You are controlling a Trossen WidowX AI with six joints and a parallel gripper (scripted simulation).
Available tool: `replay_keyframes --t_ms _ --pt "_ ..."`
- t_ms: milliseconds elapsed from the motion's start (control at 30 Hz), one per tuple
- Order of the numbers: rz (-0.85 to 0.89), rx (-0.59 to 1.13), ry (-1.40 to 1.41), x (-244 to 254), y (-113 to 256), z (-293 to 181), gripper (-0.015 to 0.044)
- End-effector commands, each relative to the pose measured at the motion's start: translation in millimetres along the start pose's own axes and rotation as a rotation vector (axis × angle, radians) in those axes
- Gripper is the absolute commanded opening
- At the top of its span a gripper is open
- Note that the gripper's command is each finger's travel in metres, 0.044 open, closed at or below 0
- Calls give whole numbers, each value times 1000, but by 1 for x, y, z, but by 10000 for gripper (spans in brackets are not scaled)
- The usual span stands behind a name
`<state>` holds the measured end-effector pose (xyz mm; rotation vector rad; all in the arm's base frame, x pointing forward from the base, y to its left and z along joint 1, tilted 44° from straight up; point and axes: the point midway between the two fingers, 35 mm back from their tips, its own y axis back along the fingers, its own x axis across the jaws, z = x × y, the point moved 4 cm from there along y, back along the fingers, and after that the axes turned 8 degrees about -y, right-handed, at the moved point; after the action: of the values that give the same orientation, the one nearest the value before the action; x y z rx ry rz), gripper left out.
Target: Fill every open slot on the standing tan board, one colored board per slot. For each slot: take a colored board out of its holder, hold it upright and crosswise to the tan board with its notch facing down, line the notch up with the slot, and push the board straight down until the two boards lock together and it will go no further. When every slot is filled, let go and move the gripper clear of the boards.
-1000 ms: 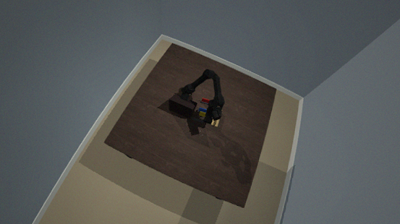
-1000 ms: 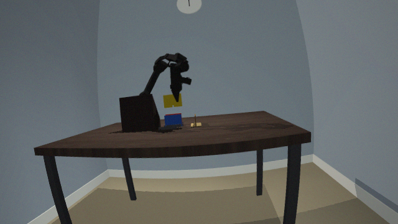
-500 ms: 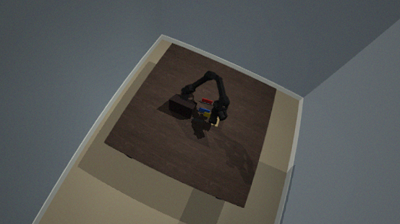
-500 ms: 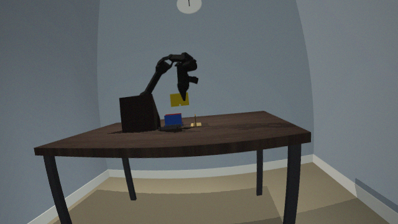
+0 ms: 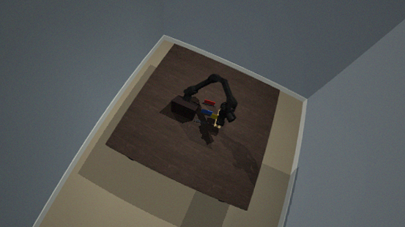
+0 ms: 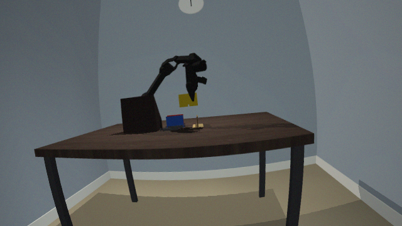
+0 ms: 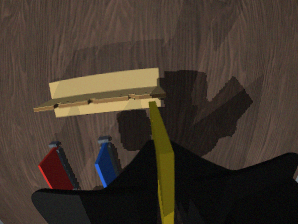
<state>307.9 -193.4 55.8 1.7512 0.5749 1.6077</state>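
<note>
End effector (image 5: 220,124) (image 6: 193,100): nearly closed, clamped on yellow board (image 5: 214,116) (image 6: 183,100) (image 7: 162,155) (upright, notch down), above table (image 5: 184,152) (image 6: 226,138) (image 7: 250,40). Blue board (image 5: 206,112) (image 6: 174,121) (image 7: 103,165), red board (image 5: 209,102) (image 6: 176,115) (image 7: 54,170): in holders.

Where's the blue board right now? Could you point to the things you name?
Wrist view: lower left, the blue board (image 5: 206,112) (image 6: 174,120) (image 7: 104,166) is just right of the red board (image 5: 209,102) (image 7: 54,169), below the tan board (image 5: 217,126) (image 6: 197,121) (image 7: 105,82).

A black robot arm's gripper (image 6: 192,100) grips a yellow board (image 6: 184,100) upright, notch facing down, in the air above a dark wooden table (image 6: 220,141), where a blue board (image 6: 174,121) stands in front of a red board (image 6: 176,115), near a tan board (image 6: 197,121) upright on its base (image 6: 200,125).
</note>
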Motion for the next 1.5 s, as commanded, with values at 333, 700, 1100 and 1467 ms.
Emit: replay_keyframes --t_ms 333,700,1100,1467 --pt "10 -4 -18 20 -2 32 0" --pt "12 -4 -21 24 -15 38 0" --pt "13 -4 -21 24 -39 38 0" --pt "14 -4 -21 25 -45 37 0"
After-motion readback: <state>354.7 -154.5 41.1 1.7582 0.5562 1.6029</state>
